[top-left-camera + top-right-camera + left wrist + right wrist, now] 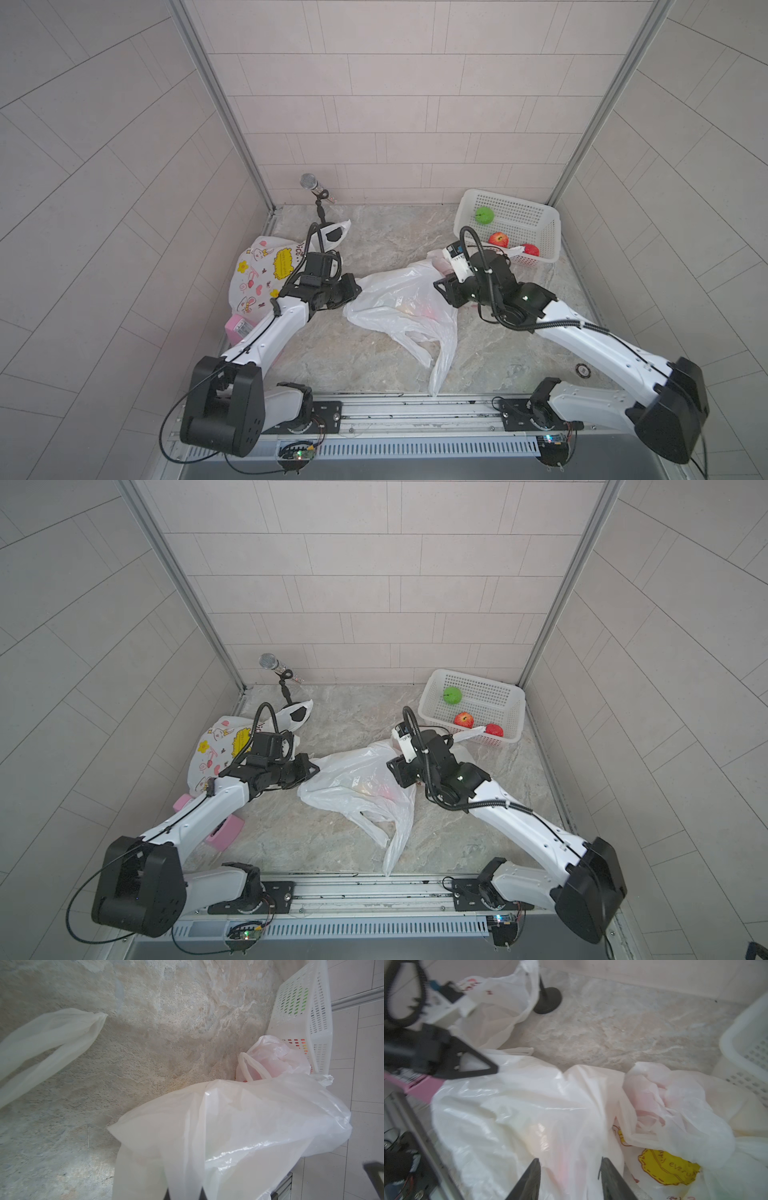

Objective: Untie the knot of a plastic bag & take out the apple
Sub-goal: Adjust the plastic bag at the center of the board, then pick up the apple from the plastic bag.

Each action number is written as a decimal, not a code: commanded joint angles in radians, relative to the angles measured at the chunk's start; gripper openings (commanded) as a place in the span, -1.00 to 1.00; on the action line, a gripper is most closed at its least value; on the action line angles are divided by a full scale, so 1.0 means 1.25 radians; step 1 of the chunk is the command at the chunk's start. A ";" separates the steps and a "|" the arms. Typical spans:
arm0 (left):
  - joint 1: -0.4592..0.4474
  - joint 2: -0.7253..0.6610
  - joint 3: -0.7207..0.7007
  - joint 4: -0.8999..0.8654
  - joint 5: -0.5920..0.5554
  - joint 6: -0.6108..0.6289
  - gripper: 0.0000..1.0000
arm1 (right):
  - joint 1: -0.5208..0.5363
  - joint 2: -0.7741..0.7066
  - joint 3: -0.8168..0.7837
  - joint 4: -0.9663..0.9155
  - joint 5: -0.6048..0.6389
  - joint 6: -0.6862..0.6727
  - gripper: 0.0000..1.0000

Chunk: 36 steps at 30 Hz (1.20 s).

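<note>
In both top views a translucent white plastic bag (399,303) lies crumpled in the middle of the desk (386,237), its loose handles (441,365) trailing toward the near edge. The apple (415,309) is inside it, showing only as a reddish-yellow blur through the film. The left gripper (352,291) touches the bag's left edge and the right gripper (441,286) its right edge. Behind the right arm, a white basket (511,198) holds a green apple (484,215) and two red apples (498,239).

In the left wrist view the film gathers into the left gripper, which is pinched tight on the plastic bag.

In the right wrist view the fingers (532,1176) stand apart over the bag film, clamping nothing
</note>
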 commanded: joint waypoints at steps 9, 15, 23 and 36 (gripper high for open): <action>0.001 0.033 0.037 -0.039 -0.003 0.012 -0.84 | 0.333 -0.119 -0.312 0.091 -0.003 0.118 -0.77; 0.002 0.044 0.045 -0.047 0.009 0.016 -0.80 | 0.237 -0.007 -0.270 0.113 0.082 0.147 -0.77; 0.001 0.083 0.051 -0.047 0.042 0.025 -0.79 | 0.192 0.171 -0.122 0.123 0.106 0.076 -0.72; 0.001 0.135 0.066 -0.057 0.072 0.035 -0.79 | 0.188 0.366 0.067 0.112 0.161 0.002 -0.02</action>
